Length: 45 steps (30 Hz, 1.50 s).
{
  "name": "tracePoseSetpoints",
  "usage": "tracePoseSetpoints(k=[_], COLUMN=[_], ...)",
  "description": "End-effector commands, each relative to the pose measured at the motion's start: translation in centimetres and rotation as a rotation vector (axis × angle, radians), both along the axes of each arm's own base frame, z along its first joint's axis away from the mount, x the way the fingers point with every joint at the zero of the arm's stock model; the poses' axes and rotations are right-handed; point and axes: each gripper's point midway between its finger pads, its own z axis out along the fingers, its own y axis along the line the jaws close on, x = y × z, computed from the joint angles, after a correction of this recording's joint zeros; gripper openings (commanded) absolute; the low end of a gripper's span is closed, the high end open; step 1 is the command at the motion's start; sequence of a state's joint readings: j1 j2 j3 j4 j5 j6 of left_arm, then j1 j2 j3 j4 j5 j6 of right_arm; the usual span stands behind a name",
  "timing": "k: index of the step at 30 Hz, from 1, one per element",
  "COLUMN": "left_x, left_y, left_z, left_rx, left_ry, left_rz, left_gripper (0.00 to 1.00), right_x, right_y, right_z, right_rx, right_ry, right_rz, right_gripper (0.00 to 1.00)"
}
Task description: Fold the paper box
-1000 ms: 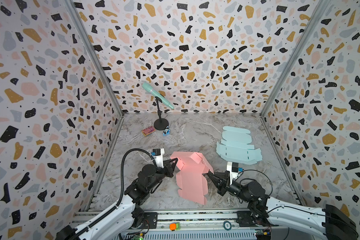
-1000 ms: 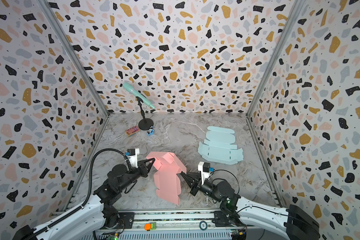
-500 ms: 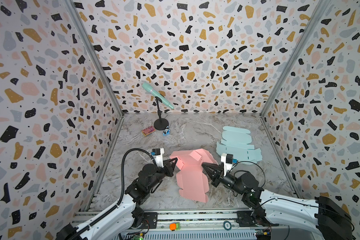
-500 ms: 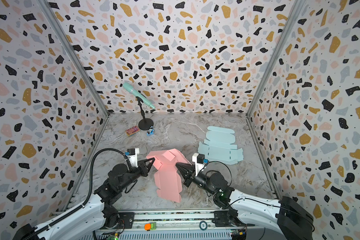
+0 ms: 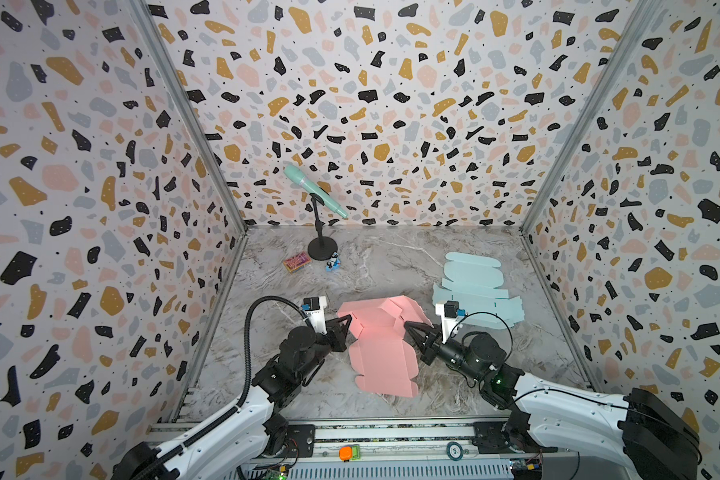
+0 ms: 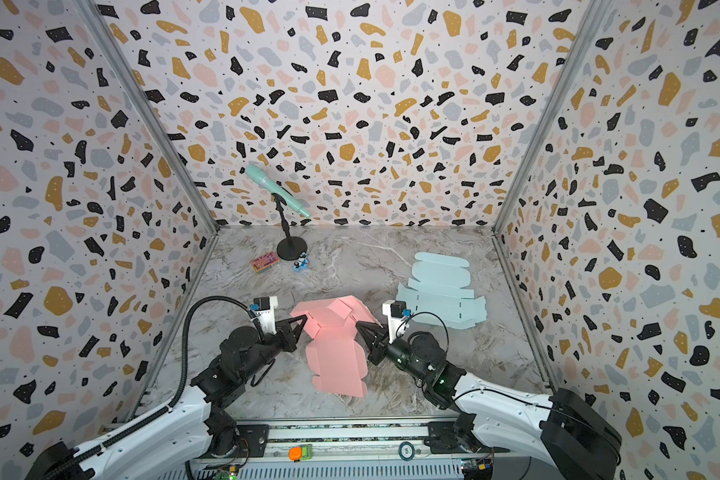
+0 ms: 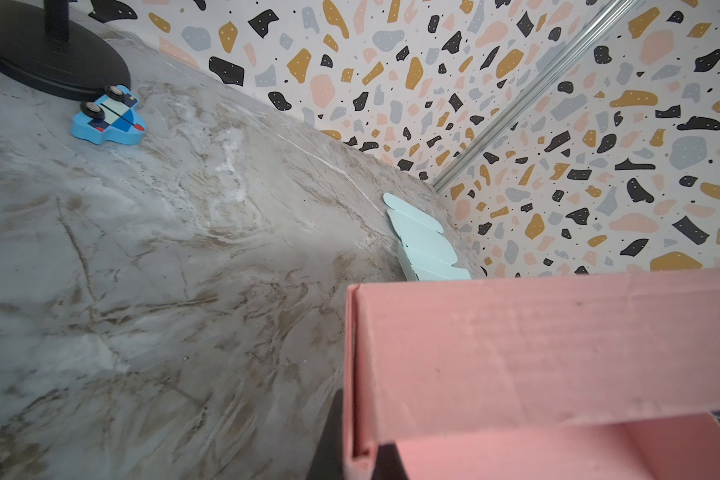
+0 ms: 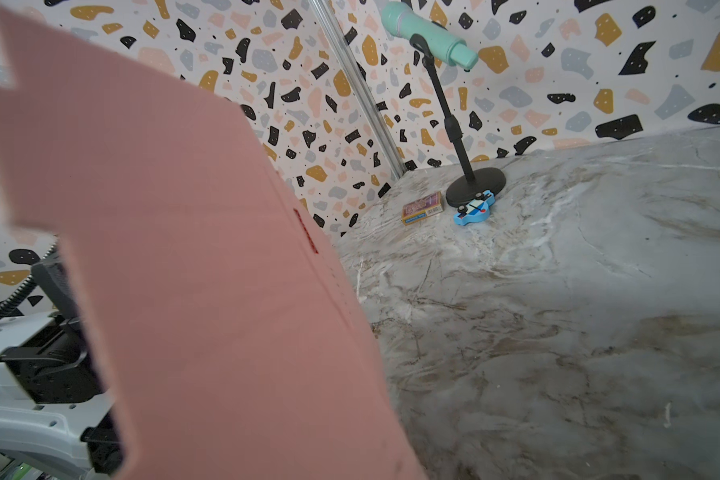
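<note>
The pink paper box [image 5: 381,357] is held up partly folded above the front middle of the marble floor, its far panels raised. My left gripper [image 5: 348,322] is shut on the box's left wall. In the left wrist view that doubled pink wall [image 7: 516,353] sits between the dark fingers [image 7: 329,440]. My right gripper [image 5: 410,326] is shut, its tip against the raised right flap [image 5: 412,309]. In the right wrist view a pink panel [image 8: 184,270] hides the jaws. Both top views show the same, with the box [image 6: 335,361] between left gripper [image 6: 304,320] and right gripper [image 6: 360,325].
A flat light blue box blank [image 5: 472,286] lies behind my right arm. At the back left stand a teal microphone [image 5: 314,189] on a black stand [image 5: 322,250], a small card pack [image 5: 297,262] and a blue toy car [image 5: 333,263]. Patterned walls close three sides.
My right gripper has moved left and away from the front edge, up against the box's right flap, which now stands higher. The left gripper has kept its hold in place.
</note>
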<state>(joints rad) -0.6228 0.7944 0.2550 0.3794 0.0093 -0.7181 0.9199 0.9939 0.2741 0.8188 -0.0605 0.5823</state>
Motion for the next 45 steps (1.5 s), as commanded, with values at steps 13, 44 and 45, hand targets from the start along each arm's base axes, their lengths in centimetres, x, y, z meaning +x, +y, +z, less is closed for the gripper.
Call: tracePoseSetpoints(k=[13,44,45], left_x=[0.6,0.4,0.3], left_y=[1.0,2.7,2.6], left_z=[-0.6,-2.1,-2.1], left_rx=[0.072,0.205,0.203], left_ry=[-0.012,0.045,0.045], left_rz=[0.047,0.032,0.027], left_gripper=[0.00,0.00,0.00], right_x=[0.1,-1.6,-1.5], right_y=[-0.4,-4.7,-4.7], right_z=[0.3,3.5,3.5], right_rx=[-0.171,-0.336,-0.339], right_ry=[-0.021,-0.134,-0.131], right_rz=[-0.004,-0.001,-0.002], right_gripper=[0.17,0.51,0.50])
